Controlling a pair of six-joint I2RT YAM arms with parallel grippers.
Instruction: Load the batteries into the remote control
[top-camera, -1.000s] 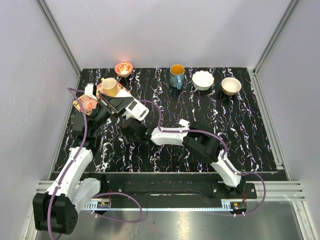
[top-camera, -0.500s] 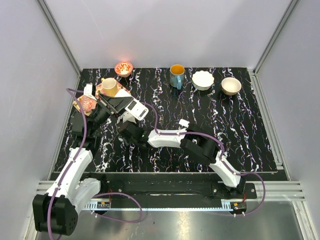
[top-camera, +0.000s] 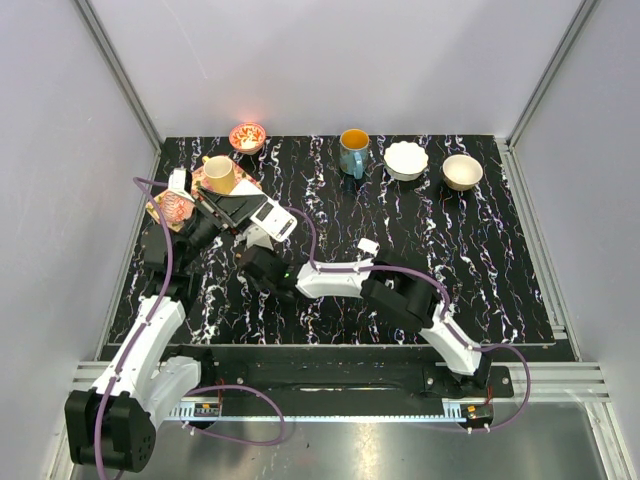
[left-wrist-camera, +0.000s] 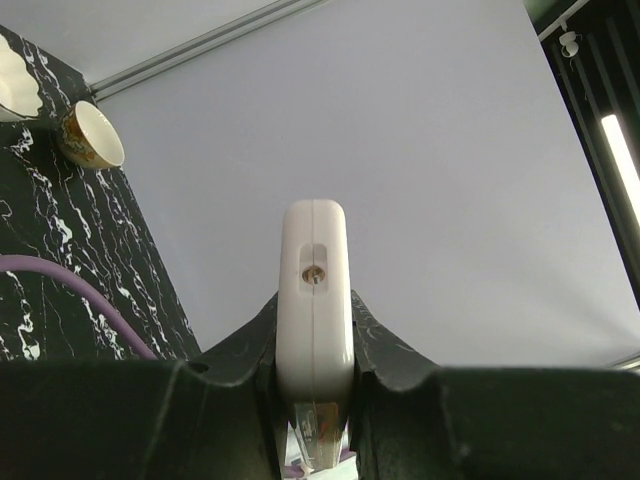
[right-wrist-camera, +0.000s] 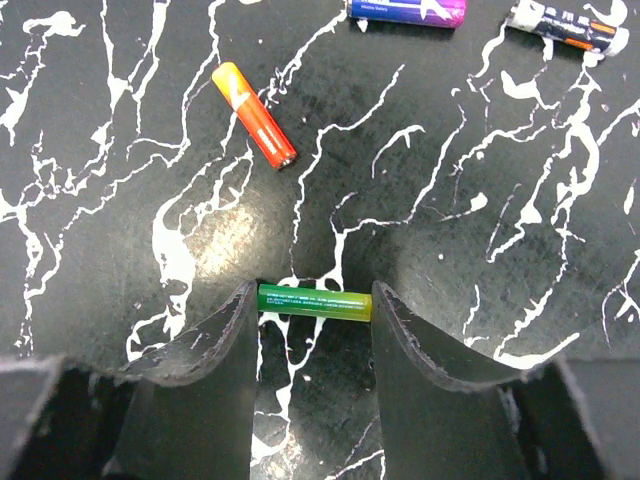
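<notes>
Along the black table's (top-camera: 500, 260) far edge stand a white bowl (top-camera: 406, 160), a tan bowl (top-camera: 462, 171) and a blue mug (top-camera: 353, 150), orange inside. At the table's left the left gripper (left-wrist-camera: 315, 340) clenches the remote control (left-wrist-camera: 315, 270); the right gripper (right-wrist-camera: 315, 300) pinches the green battery (right-wrist-camera: 300, 302) endwise, with the red battery (right-wrist-camera: 254, 115) nearby

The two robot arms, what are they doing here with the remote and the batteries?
The left pincer is clamped on the white remote and holds it up off the table. The right pincer is down at the black table, with its fingers against both ends of the green battery, which lies flat and is not yet lifted. The orange-red battery lies loose beyond it. No battery is in the remote yet, as far as these views show.
</notes>
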